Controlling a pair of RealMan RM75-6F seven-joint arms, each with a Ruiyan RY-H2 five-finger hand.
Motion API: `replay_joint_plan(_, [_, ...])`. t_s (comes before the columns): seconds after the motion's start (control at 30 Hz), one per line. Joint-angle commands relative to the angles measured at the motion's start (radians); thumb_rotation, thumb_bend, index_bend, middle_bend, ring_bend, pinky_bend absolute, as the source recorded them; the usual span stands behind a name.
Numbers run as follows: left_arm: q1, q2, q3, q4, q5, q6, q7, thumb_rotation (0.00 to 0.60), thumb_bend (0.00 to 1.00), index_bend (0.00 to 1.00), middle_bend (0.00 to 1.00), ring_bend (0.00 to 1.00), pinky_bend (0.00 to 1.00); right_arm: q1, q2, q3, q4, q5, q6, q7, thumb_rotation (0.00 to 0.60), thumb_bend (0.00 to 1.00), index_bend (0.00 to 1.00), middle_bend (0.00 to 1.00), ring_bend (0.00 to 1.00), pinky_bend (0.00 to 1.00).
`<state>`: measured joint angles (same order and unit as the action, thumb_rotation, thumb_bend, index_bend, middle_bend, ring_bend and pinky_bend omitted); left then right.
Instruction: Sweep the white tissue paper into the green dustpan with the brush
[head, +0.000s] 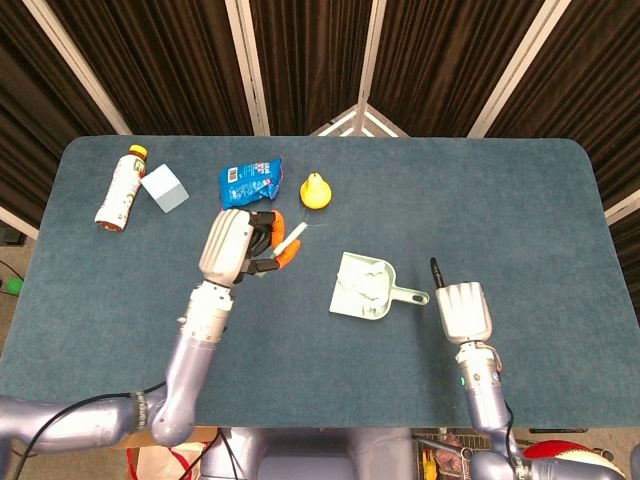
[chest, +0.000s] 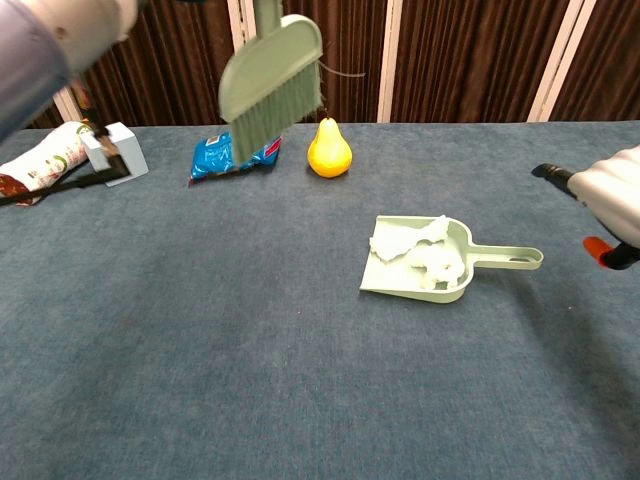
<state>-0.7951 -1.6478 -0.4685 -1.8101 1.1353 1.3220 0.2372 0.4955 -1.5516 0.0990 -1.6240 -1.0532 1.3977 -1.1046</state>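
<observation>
One green dustpan (chest: 395, 278) on table, white tissue paper (chest: 422, 258) inside.

table (head: 520, 200), dustpan (head: 372, 290), pear (head: 316, 191), bottle (head: 119, 188)

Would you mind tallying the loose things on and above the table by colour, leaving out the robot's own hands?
Green: 2, dustpan and brush
White: 2, tissue paper and bottle
Yellow: 1, pear
Blue: 1, snack packet
Pale blue: 1, cube
Total: 7
</observation>
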Motion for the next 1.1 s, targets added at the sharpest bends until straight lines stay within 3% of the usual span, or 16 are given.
replay_joint_plan(0.03, [0.028,0.082,0.051,-0.036,0.017,-0.016,0.101,0.6,0.41,0.78,0.96,0.98,1.0,-0.023,0.048,-0.003,-0.02,-0.019,0.013,0.053,0.6,0.47,0.0,0.73,0.7,0.8])
replay_joint_plan(0.3, [0.058,0.24,0.181,-0.025,0.046,-0.06,0.338,0.6,0.41,0.74,0.95,0.97,1.0,-0.059,0.153,-0.005,-0.084,-0.041,0.029,0.127,0.6,0.47,0.0,0.73,0.7,0.8])
replay_joint_plan(0.4, [0.073,0.265,0.211,-0.01,0.048,-0.054,0.379,0.6,0.34,0.61,0.91,0.94,1.0,-0.067,0.176,-0.008,-0.104,-0.05,0.032,0.139,0.6,0.47,0.0,0.73,0.7,0.8])
replay_joint_plan(0.47, [0.09,0.272,0.218,-0.009,0.028,-0.044,0.377,0.6,0.2,0.47,0.85,0.9,0.99,-0.073,0.189,-0.006,-0.114,-0.05,0.034,0.149,0.6,0.47,0.0,0.72,0.69,0.8])
replay_joint_plan(0.53, [0.104,0.28,0.223,-0.01,0.005,-0.037,0.377,0.6,0.06,0.28,0.73,0.81,0.93,-0.077,0.198,-0.004,-0.119,-0.049,0.034,0.159,0.6,0.47,0.0,0.71,0.68,0.8])
replay_joint_plan(0.6, [0.116,0.293,0.229,-0.022,-0.022,-0.039,0.379,0.6,0.01,0.15,0.58,0.7,0.83,-0.08,0.203,-0.002,-0.12,-0.047,0.034,0.169,0.6,0.47,0.0,0.7,0.67,0.8])
replay_joint_plan(0.67, [0.129,0.314,0.238,-0.042,-0.044,-0.053,0.363,0.6,0.0,0.1,0.43,0.59,0.74,-0.087,0.208,0.0,-0.118,-0.042,0.035,0.181,0.6,0.47,0.0,0.69,0.67,0.79])
replay_joint_plan(0.8, [0.156,0.344,0.247,-0.053,-0.039,-0.048,0.311,0.6,0.0,0.08,0.28,0.41,0.6,-0.1,0.221,0.001,-0.115,-0.052,0.041,0.217,0.6,0.47,0.0,0.65,0.63,0.74])
replay_joint_plan(0.9, [0.192,0.373,0.25,-0.08,-0.037,-0.033,0.235,0.6,0.0,0.08,0.18,0.28,0.49,-0.117,0.245,0.002,-0.122,-0.07,0.045,0.284,0.6,0.47,0.0,0.53,0.5,0.62])
replay_joint_plan(1.0, [0.234,0.416,0.267,-0.114,-0.016,-0.022,0.163,0.6,0.0,0.07,0.07,0.15,0.39,-0.136,0.276,-0.004,-0.12,-0.098,0.043,0.359,0.6,0.47,0.0,0.33,0.27,0.39])
replay_joint_plan(1.1, [0.287,0.468,0.309,-0.136,0.039,-0.001,0.103,0.6,0.0,0.06,0.02,0.1,0.35,-0.16,0.312,-0.016,-0.11,-0.134,0.045,0.443,0.6,0.47,0.0,0.16,0.09,0.21])
